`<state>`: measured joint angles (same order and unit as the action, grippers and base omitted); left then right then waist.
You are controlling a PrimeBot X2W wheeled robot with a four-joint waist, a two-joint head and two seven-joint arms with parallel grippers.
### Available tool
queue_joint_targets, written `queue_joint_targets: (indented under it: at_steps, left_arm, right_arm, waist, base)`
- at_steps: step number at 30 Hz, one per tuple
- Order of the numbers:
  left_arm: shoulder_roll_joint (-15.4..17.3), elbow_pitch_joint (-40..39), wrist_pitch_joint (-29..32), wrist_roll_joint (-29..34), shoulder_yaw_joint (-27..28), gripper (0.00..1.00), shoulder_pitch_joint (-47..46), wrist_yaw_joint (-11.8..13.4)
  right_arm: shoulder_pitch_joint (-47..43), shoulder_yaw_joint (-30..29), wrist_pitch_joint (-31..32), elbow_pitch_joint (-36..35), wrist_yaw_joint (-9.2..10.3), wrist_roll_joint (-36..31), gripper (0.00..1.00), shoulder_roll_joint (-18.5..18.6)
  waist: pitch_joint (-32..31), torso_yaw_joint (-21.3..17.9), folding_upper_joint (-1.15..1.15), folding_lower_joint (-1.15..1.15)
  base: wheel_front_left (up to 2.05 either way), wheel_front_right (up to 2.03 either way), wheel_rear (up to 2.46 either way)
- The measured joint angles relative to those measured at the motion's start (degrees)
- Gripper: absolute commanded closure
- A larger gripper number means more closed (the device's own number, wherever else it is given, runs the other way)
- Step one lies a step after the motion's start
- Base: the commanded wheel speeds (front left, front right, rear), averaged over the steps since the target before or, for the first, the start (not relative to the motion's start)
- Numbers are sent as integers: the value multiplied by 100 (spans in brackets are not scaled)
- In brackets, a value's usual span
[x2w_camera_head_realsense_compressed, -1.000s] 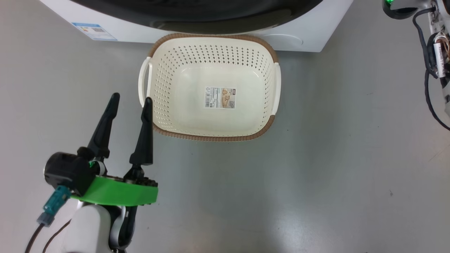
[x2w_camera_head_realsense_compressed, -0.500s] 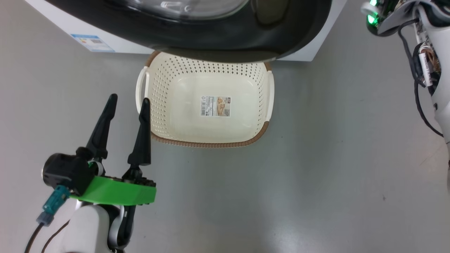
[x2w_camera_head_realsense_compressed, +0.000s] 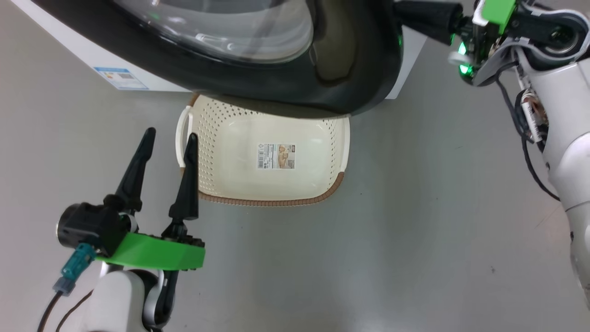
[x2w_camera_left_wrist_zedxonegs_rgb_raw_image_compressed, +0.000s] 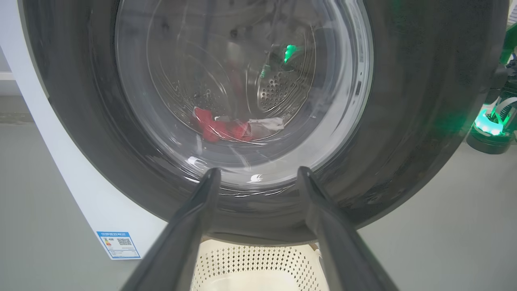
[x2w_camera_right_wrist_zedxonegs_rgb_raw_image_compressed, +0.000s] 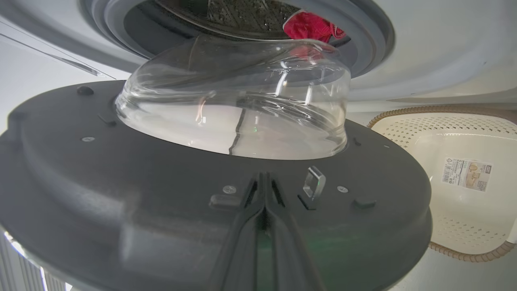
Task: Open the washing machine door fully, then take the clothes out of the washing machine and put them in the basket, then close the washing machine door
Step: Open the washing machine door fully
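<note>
1. Doorway: the washing machine door point(x2w_camera_head_realsense_compressed: 221, 46) stands partly open, swung out from the washing machine point(x2w_camera_right_wrist_zedxonegs_rgb_raw_image_compressed: 436, 52). In my head view its glossy black rim covers the far end of the basket point(x2w_camera_head_realsense_compressed: 276, 202).
2. Right arm: the right gripper point(x2w_camera_right_wrist_zedxonegs_rgb_raw_image_compressed: 264, 178) has its two fingers pressed together with nothing between them. The tips lie at the door's grey inner face, just beside the small latch hook point(x2w_camera_right_wrist_zedxonegs_rgb_raw_image_compressed: 315, 184). Whether they touch that face I cannot tell.
3. Left arm: the left gripper point(x2w_camera_head_realsense_compressed: 171, 133) has its fingers spread wide and holds nothing. It hangs above the floor point(x2w_camera_head_realsense_compressed: 415, 230) at the basket's left side, and its nearer finger overlaps the left handle point(x2w_camera_head_realsense_compressed: 179, 129) in my head view.
4. Load: the clothes point(x2w_camera_left_wrist_zedxonegs_rgb_raw_image_compressed: 222, 129), red with a white piece, lie low in the drum point(x2w_camera_right_wrist_zedxonegs_rgb_raw_image_compressed: 242, 12). My left wrist view sees them through the glass bowl point(x2w_camera_left_wrist_zedxonegs_rgb_raw_image_compressed: 242, 81).
5. Receptacle: the basket sits on the floor before the machine, with a paper label point(x2w_camera_head_realsense_compressed: 275, 156) on its bottom.
</note>
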<state>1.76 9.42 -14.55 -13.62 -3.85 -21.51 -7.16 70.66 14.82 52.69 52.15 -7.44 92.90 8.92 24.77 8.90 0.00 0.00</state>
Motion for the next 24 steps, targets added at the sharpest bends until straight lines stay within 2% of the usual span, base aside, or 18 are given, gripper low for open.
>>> queue_joint_targets:
  at_steps: [4,8,9,10,11,18,24]
  left_arm:
    - [0,60,0,0,35,0,3,1]
    - [0,125,0,-7,43,0,6,2]
    - [0,130,0,-11,43,0,7,2]
    - [0,126,0,-27,44,0,7,2]
    - [0,102,0,-87,45,0,7,2]
    - [0,85,0,-107,42,0,7,7]
    - [0,81,0,-99,120,0,10,14]
  right_arm:
    - [-69,30,9,14,0,-16,100,-44]
    - [-132,3,-254,23,0,-54,100,-66]
    - [-140,-23,-443,18,0,-113,66,-79]
    - [-156,-56,-634,-12,0,-170,40,-84]
    - [-201,-130,-1046,-110,0,-276,0,-78]
    - [-648,-230,-2151,-765,0,-644,0,19]
    - [-1238,125,-3698,-1677,0,-1594,0,356]
  waist:
    - [-61,-35,0,0]
    - [-88,-63,0,0]
    - [-89,-71,0,0]
    - [-85,-80,0,0]
    - [-67,-102,0,0]
    - [-50,-169,0,0]
    - [-70,-292,0,0]
  base:
    - [0,0,0]
    - [0,0,0]
    - [0,0,0]
    - [0,0,0]
    - [0,0,0]
    - [0,0,0]
    - [0,0,0]
